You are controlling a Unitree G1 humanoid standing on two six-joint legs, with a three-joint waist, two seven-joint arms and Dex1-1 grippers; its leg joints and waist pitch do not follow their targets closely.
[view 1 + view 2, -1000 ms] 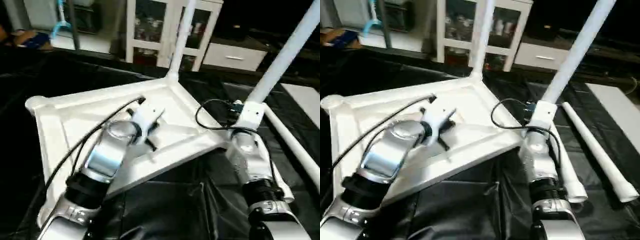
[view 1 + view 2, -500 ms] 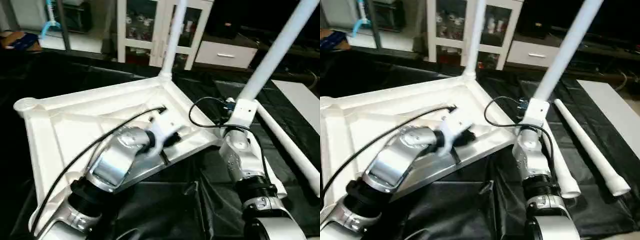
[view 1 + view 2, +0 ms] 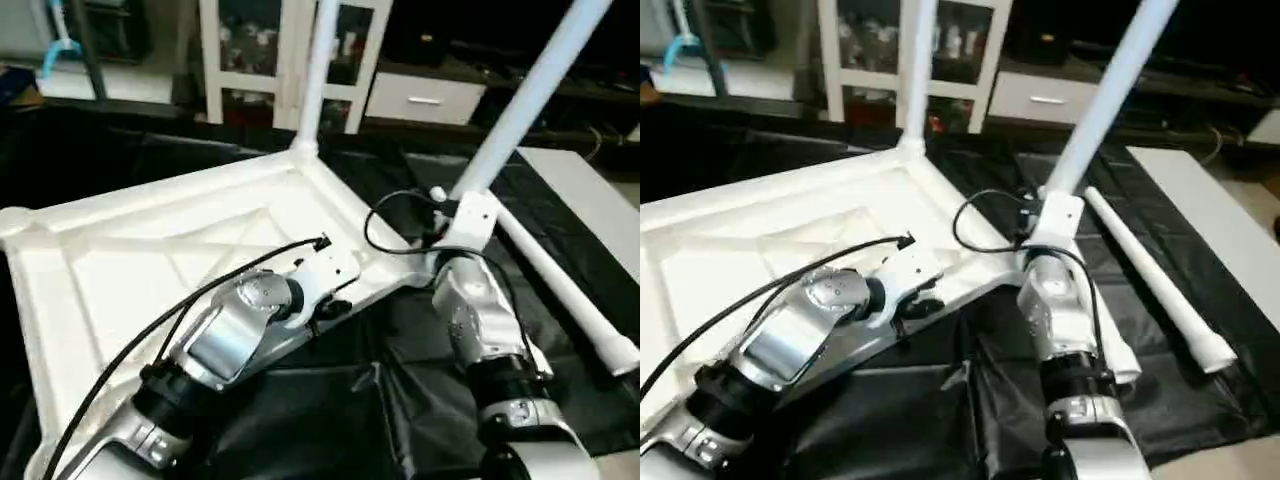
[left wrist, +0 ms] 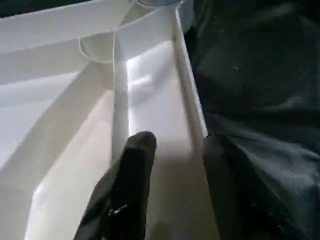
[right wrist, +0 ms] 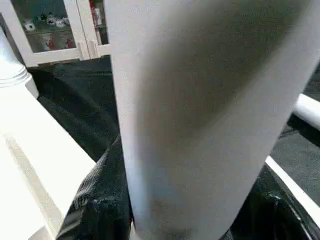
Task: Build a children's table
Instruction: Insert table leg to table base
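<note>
Table top [image 3: 150,260]: upside down on black sheet [image 3: 330,420] | leg [image 3: 530,95]: in near corner socket, right gripper [image 5: 175,220] grasping it | left gripper [image 4: 170,150]: fingers loose, astride top's edge | tip: keep leg straight, turn slowly.

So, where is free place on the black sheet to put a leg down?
Bare black sheet lies near the front, between the two forearms below the table top edge. Another bare strip lies beyond the loose leg, toward the white board. It is crowded around the right gripper, which clasps a standing leg, and beside the left gripper at the rim.
</note>
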